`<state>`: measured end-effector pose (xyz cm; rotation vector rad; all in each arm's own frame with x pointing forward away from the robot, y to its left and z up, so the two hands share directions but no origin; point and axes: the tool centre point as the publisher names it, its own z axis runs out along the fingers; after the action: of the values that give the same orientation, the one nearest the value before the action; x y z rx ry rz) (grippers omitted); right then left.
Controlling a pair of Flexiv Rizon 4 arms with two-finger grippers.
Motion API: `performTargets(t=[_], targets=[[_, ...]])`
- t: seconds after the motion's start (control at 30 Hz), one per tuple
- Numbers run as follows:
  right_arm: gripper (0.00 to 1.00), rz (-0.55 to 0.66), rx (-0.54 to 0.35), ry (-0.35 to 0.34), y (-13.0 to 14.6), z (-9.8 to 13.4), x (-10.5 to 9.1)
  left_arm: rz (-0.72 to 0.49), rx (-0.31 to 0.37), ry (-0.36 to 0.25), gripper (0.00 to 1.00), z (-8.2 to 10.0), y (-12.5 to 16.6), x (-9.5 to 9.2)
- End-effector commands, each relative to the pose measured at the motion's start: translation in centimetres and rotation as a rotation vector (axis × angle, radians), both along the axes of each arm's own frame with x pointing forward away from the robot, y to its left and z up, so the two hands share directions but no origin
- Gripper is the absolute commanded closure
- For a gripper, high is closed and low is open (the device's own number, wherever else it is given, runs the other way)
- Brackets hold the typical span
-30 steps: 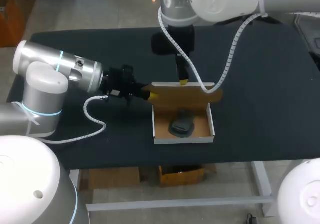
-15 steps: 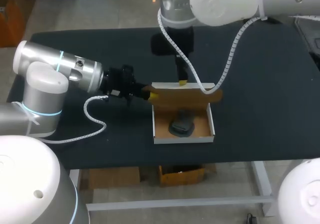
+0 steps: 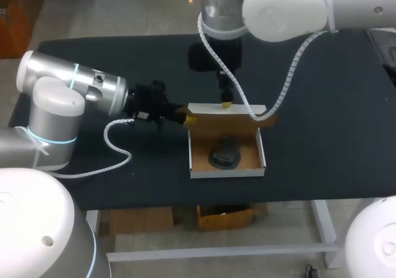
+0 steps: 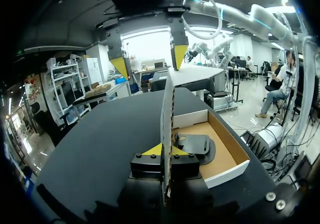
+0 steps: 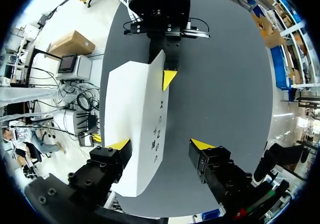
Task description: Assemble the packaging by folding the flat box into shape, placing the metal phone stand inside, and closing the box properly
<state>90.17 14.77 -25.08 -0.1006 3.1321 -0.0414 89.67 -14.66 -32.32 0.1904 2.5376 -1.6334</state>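
A cardboard box (image 3: pixel 226 173) sits open near the table's front, white outside and brown inside. The dark metal phone stand (image 3: pixel 224 154) lies in it. Its lid (image 3: pixel 229 118) stands up along the back wall, leaning a little over the tray. My left gripper (image 3: pixel 185 118) is shut on the lid's left end; in the left wrist view the thin lid (image 4: pixel 168 109) runs straight out from between the tips of the left gripper (image 4: pixel 165 151), with the stand (image 4: pixel 197 146) beside it. My right gripper (image 5: pixel 161 144) hangs open over the lid (image 5: pixel 135 114), which rests against one finger only.
The black table (image 3: pixel 322 104) stretches wide to the right of the box and behind it. My left arm's cable (image 3: pixel 117 145) loops over the table left of the box. The box's front wall lies close to the table's front edge.
My right gripper's fingers have spread wider and the gripper has kept its height. The lid still stands as before, but the white flap along its top edge now shows a little more from above. The left gripper has kept its hold.
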Motion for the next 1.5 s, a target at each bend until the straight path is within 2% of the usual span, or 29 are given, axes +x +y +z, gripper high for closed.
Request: performTargets(t=[0.03,0.63,1.5], targets=[[0.26,0.002,0.001,-0.005,-0.2,-0.2,-0.1,0.0,-0.002,0.0,1.0,-0.5,-0.1,0.1],[0.26,0.013,0.004,-0.023,0.2,0.4,-0.9,0.0,-0.002,0.0,1.0,-0.5,-0.1,0.1],[0.27,-0.006,-0.008,-0.014,0.1,-0.5,-1.8,0.0,-0.002,0.0,1.0,-0.5,-0.1,0.1]])
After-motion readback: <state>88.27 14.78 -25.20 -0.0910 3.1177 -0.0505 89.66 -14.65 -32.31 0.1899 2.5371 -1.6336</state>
